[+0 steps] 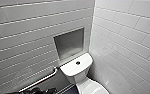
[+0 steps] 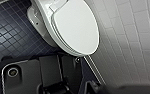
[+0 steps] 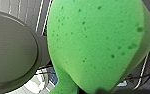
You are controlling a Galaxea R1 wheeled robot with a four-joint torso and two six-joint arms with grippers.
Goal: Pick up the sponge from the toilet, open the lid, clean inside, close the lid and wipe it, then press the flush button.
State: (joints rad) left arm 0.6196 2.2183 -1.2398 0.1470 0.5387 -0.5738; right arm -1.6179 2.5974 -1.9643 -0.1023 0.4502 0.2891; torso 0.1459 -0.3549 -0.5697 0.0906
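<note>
Over the closed lid, left arm aloft; sponge in right gripper

The toilet stands in the corner before me, its tank against the back wall and the side wall just beside it on the right. The flush button is on top of the tank, a niche is set in the back wall above it, and a grab bar runs along the same wall to its left. The lid lies down on the bowl in front of the tank, between the floor and the side wall, and the sponge is up in the air close before my right wrist.
</note>
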